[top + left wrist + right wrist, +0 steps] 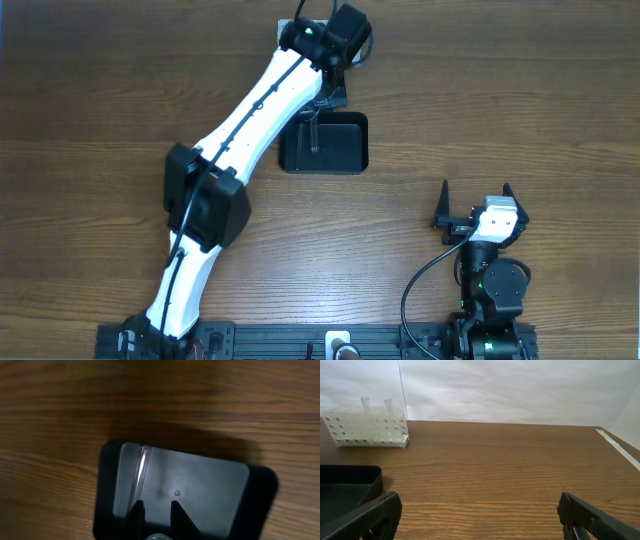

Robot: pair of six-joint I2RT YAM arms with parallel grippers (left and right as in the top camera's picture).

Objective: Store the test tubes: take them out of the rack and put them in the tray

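Observation:
The black tray (pixel 345 160) lies at the middle back of the table. One clear test tube (pixel 140 471) rests on its floor beside a short wall. My left gripper (pixel 155 509) hangs over the tray (pixel 210 490), jaws nearly together, with the round glass rim of another test tube (pixel 159 536) showing between them near the palm. In the top view this gripper (pixel 322 100) is at the tray's far edge. The white rack (pixel 367 433) stands beyond the tray with two tubes (pixel 365 403) upright in it. My right gripper (pixel 474 203) is open at the near right, holding nothing.
Bare wooden table lies all around the tray. A white curtain backs the table behind the rack. A pale strip (pixel 617 447) runs along the right edge of the table. The left arm (pixel 250 120) stretches diagonally across the left middle.

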